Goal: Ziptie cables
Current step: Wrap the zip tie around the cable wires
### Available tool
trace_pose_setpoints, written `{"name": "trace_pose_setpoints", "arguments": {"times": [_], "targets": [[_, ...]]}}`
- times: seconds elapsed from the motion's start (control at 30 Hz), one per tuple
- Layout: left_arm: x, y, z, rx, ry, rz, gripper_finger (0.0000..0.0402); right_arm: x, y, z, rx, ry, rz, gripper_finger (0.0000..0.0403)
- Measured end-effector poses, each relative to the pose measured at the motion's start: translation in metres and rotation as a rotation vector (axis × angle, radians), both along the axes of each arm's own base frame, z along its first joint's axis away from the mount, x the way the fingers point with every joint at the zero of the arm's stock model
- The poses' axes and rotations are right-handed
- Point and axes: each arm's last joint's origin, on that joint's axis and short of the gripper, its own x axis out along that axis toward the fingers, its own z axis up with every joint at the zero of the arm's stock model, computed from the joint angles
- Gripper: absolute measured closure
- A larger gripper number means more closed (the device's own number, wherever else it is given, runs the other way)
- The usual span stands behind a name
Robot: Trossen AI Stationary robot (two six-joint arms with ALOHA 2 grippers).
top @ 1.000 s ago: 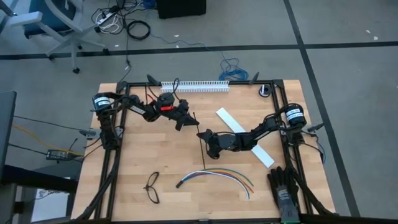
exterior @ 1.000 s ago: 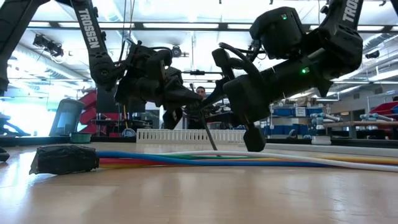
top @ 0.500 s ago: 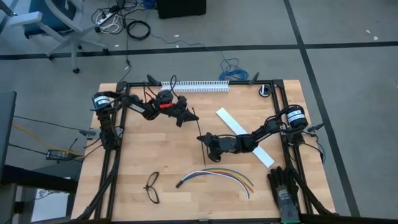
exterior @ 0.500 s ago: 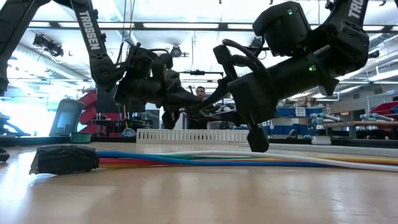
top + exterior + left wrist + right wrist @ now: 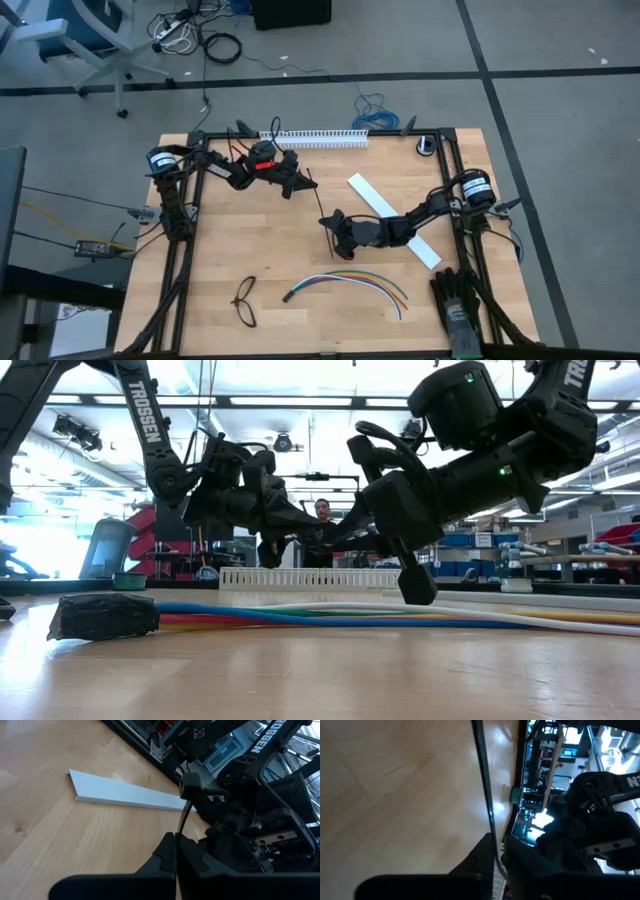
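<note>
Mid-table, right gripper (image 5: 327,220) has now closed on the ziptie (image 5: 321,212).

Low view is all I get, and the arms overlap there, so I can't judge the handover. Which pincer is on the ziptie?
Observer: Both. From above, the left pincer grips the far end of the ziptie, and the right pincer is closed on it closer to the table's front.
Operator: Are they over the cables yet?
Observer: No. The cables lie loose on the table, nearer the front edge, apart from both pincers and the ziptie.
</note>
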Motion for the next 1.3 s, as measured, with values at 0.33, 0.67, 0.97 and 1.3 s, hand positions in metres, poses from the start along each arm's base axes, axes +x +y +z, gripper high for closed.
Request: {"name": "trace_pose_setpoints", "arguments": {"times": [0.33,0.67,0.97,1.3], "targets": [[0.002,-0.003,-0.001,0.018,0.010,0.012,0.0401,0.001,-0.003,-0.001,0.126,-0.034,-0.018,0.0402],[0.013,-0.025,-0.004,0.191,0.009,0.018,0.0401,0.007,-0.033,0.019,0.836,-0.143,0.052,0.0403],[0.021,-0.040,-0.003,0.417,-0.002,0.060,0.0401,0.007,-0.061,0.022,1.362,-0.143,-0.057,0.0403],[0.028,-0.053,-0.001,0.691,-0.016,0.110,0.0401,0.006,-0.083,0.025,1.753,-0.108,-0.145,0.0403]]}}
